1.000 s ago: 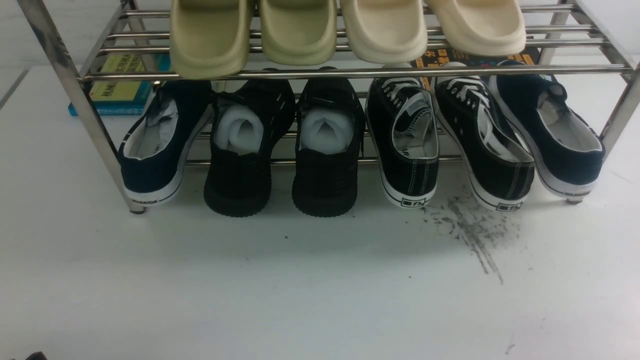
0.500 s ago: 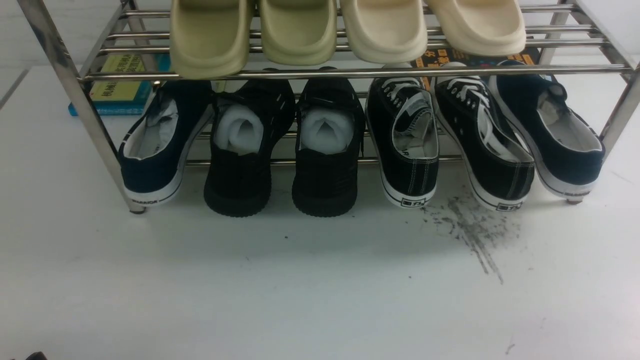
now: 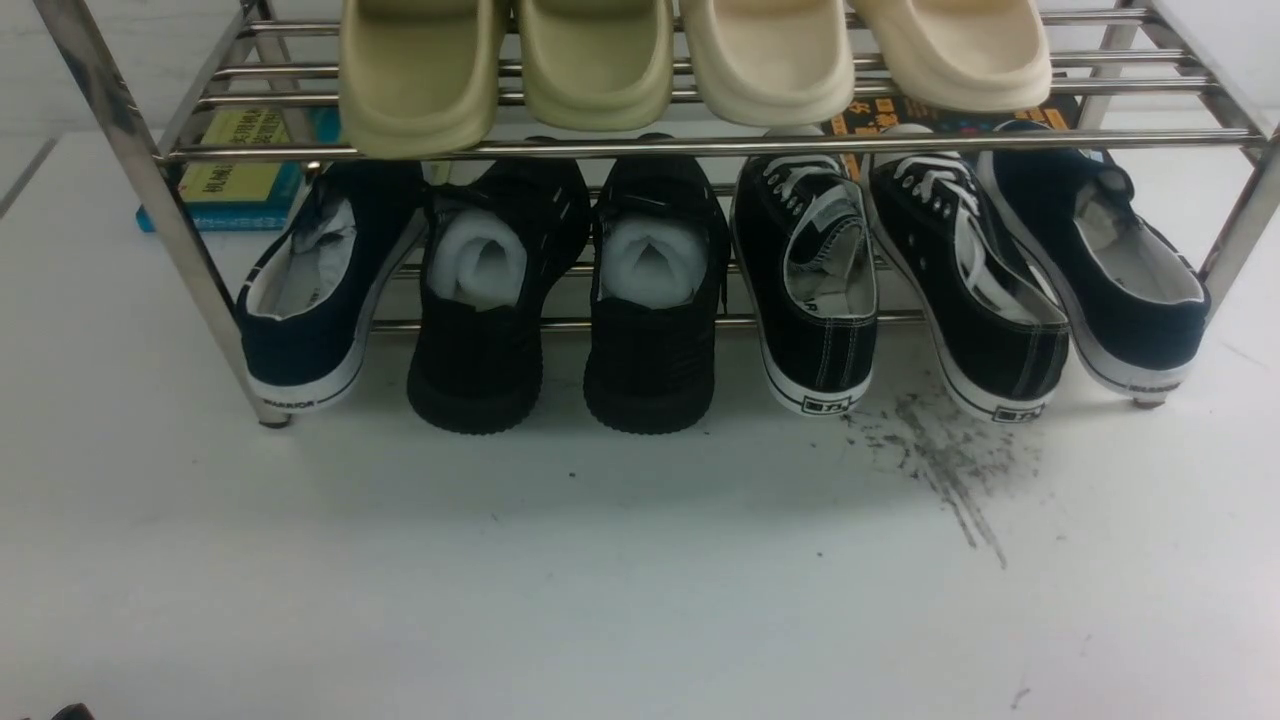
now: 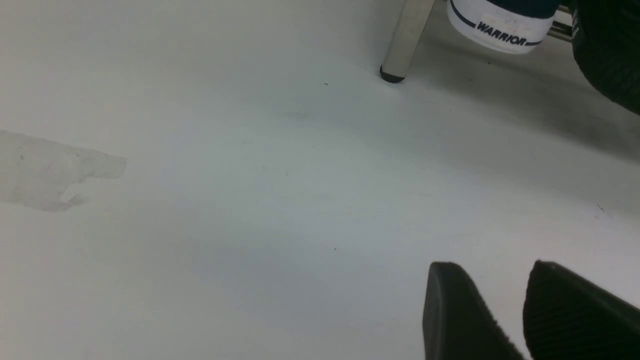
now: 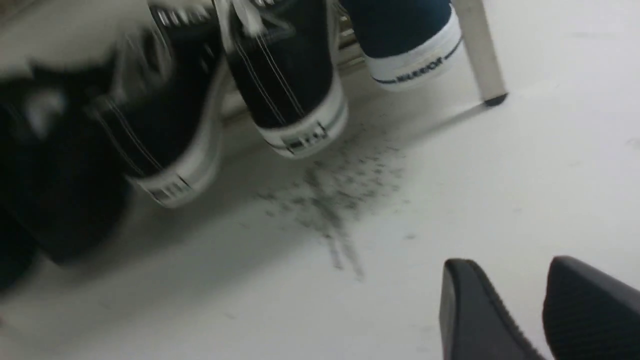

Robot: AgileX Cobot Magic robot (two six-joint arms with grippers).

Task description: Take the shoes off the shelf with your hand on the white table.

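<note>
Shoes (image 3: 960, 300): black canvas pair with white laces, on the lower tier of the shelf (image 3: 700, 147), right of centre, heels toward the camera and hanging over the front bar. The heel of each is down at the white table (image 3: 600, 580); I can't tell if they touch it. Scuff marks (image 3: 940, 460) sit on the table just in front, between the two heels. Lower tier in front view, left to right: navy sneaker (image 3: 310, 290), all-black pair stuffed with white paper (image 3: 480, 330), the canvas pair, second navy sneaker (image 3: 1110, 270). Upper tier: olive slides (image 3: 420, 70) and cream slides (image 3: 770, 60). Blue-yellow book (image 3: 235, 180) lies on the table behind the shelf, left side. Left gripper (image 4: 495, 280): narrow gap between jaws, nothing held, low over bare table, well apart from the shelf's left front leg (image 4: 405, 35) and the "WARRIOR" heel beside it. Right gripper (image 5: 510, 275): same narrow gap, nothing held, near the scuffs, short of the canvas heels. Right wrist view is motion-blurred. Only the left gripper's tip shows in the front view.
</note>
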